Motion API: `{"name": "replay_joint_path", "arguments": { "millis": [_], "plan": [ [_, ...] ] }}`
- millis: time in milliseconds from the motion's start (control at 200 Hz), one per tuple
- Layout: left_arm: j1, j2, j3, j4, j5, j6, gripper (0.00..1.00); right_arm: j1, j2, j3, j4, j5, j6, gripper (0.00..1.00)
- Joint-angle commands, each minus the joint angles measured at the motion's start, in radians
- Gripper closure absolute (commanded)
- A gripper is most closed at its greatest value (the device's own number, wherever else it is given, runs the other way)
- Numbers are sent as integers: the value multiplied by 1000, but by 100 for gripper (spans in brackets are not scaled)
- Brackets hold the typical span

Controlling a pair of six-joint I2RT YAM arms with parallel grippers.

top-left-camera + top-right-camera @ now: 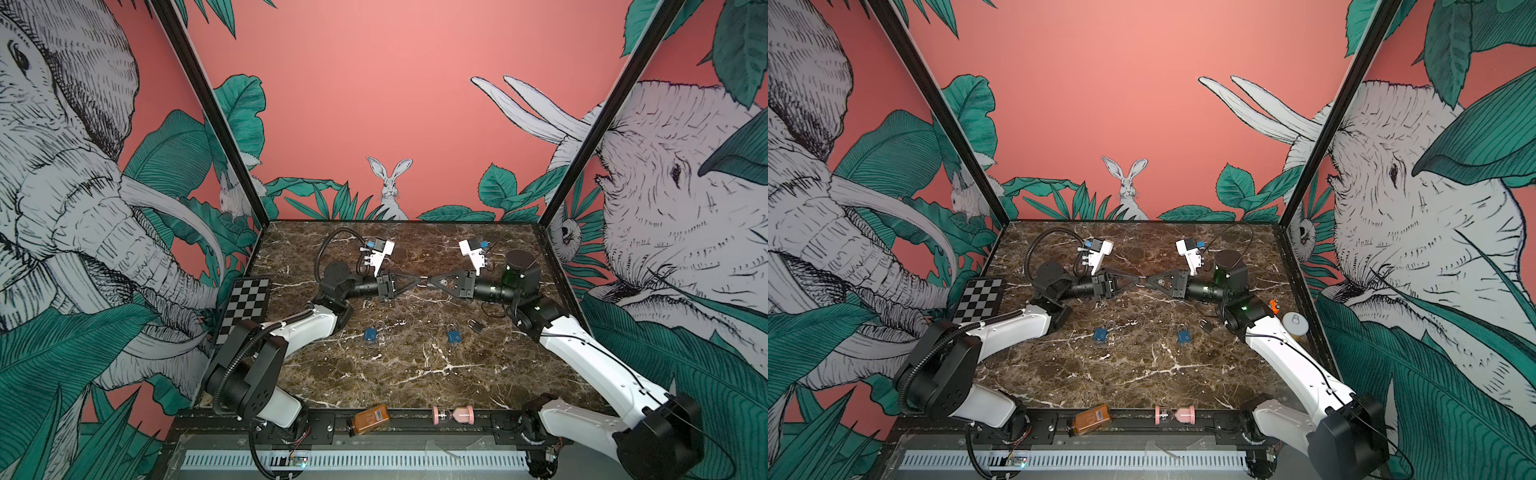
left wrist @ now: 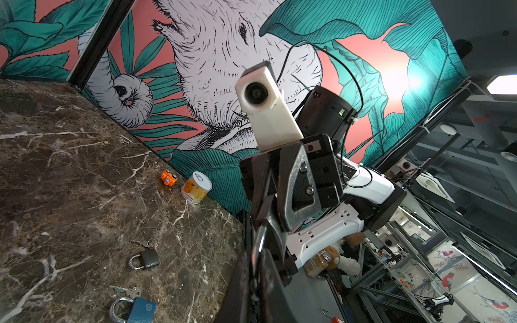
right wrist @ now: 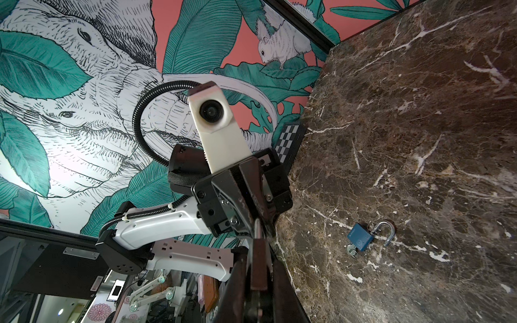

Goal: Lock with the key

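Silvery metal is all that shows between your two hands: a small metal piece (image 2: pixel 260 241), with too little of it visible to say whether it is a key or a shackle. Your left hand (image 1: pixel 417 281) is clenched on one end and your right hand (image 1: pixel 432 282) on the other. They meet tip to tip, up off the surface (image 1: pixel 415 374) near its far middle, as both top views show.

For this step I would keep the two wrists on one line. Turn only one hand and hold the other rigid, because any sideways pull risks levering the piece out of so thin a pinch.

Out from the hands, toward the front, lie three padlocks. The blue padlock (image 3: pixel 361 240) has its shackle swung open and what looks like a key at its base. A second blue padlock (image 1: pixel 455 337) and a dark padlock (image 1: pixel 476 326) sit near each other, each with a key (image 2: pixel 145 243) just beside it.
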Motion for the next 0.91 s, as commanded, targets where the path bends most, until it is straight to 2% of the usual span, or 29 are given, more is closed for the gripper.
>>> {"name": "replay_joint_path", "arguments": {
  "millis": [0,110,465,700,900],
  "plan": [
    [-6,-6,14,26,24,-9,93,-8,-12,11,50,0,-40,100],
    [-8,-10,16,25,22,-17,100,-6,-19,-3,55,6,-82,100],
    [-26,-7,21,136,33,-139,100,-7,-54,-46,15,78,-257,100],
    [-72,14,41,150,36,-128,100,-6,-34,-54,43,78,-241,100],
    [-99,10,44,135,42,-87,100,-8,2,-77,164,43,-146,100]
  ]
}}
